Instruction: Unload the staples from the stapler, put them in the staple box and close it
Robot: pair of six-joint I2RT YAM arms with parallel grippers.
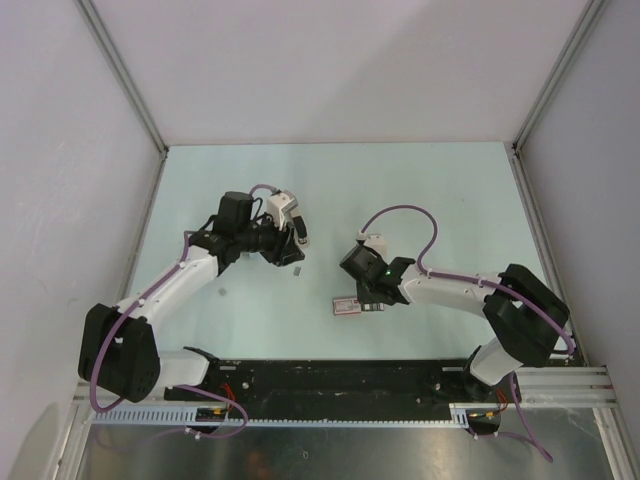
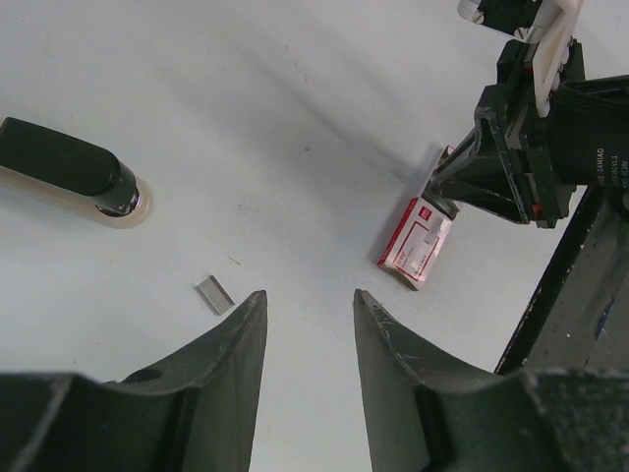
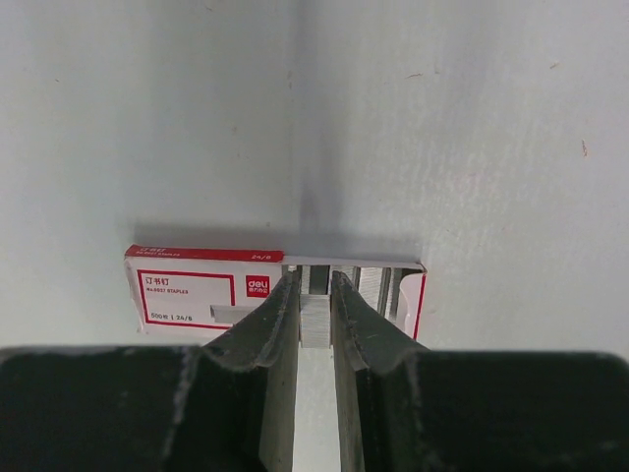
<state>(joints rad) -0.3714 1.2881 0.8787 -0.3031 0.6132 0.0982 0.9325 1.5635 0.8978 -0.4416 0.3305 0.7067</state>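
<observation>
**A:** Where did the staples lie from the hands?

**B:** One short grey metal run of staples, the loose strip (image 2: 214, 294), lay flat on the pale table (image 2: 246, 98). It was just outside the left gripper (image 2: 308, 300), beside the finger on the left of the wrist view and not in the gap. The left arm was plainly the nearer.

**A:** And its long axis?

**B:** Slanted, neither along nor square to the line the fingers close on. I judged the hand would need a sideways shift and a small twist before closing. Its fingers stood partly apart, holding nothing.

**A:** The other hand?

**B:** The right gripper (image 3: 314, 277) was drawn narrow on a second grey piece, the held strip (image 3: 314, 320). This sat at the open end of a flat red-and-white printed cardboard box (image 3: 197, 285) of staples, where more grey rows showed.

**A:** And the stapler?

**B:** The black round-ended bar on a cream base looked to be the stapler (image 2: 64, 169). It lay on the table near the loose strip, on the far side from the box. Whether its magazine held more staples, I couldn't tell.

**A:** How did the loose strip look?

**B:** Thin, dull, ribbed in a few segments, and low enough to be awkward to pinch.
</observation>
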